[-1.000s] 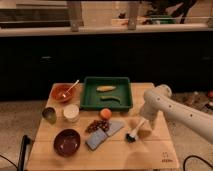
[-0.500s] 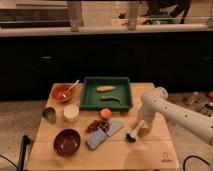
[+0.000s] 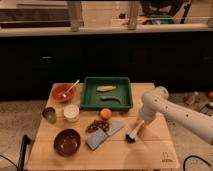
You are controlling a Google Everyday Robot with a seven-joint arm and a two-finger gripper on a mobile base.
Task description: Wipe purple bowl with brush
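Observation:
The purple bowl (image 3: 67, 141) sits on the wooden table (image 3: 150, 155) at the front left, dark maroon and empty. The brush (image 3: 134, 131) is at the right of the table, its white handle slanting up and its black bristle head (image 3: 130, 138) touching the tabletop. My gripper (image 3: 141, 120) is at the end of the white arm coming in from the right and sits at the top of the brush handle. It is well to the right of the purple bowl.
An orange bowl with a spoon (image 3: 63, 92) stands at the back left, a small white cup (image 3: 71, 113) and a green object (image 3: 49, 115) in front of it. A green tray (image 3: 107, 93) holds food. An orange fruit (image 3: 105, 113), grapes (image 3: 96, 125) and a grey sponge (image 3: 104, 134) lie mid-table.
The arm has moved slightly lower, and the gripper has closed on the brush handle. The bowls have not moved.

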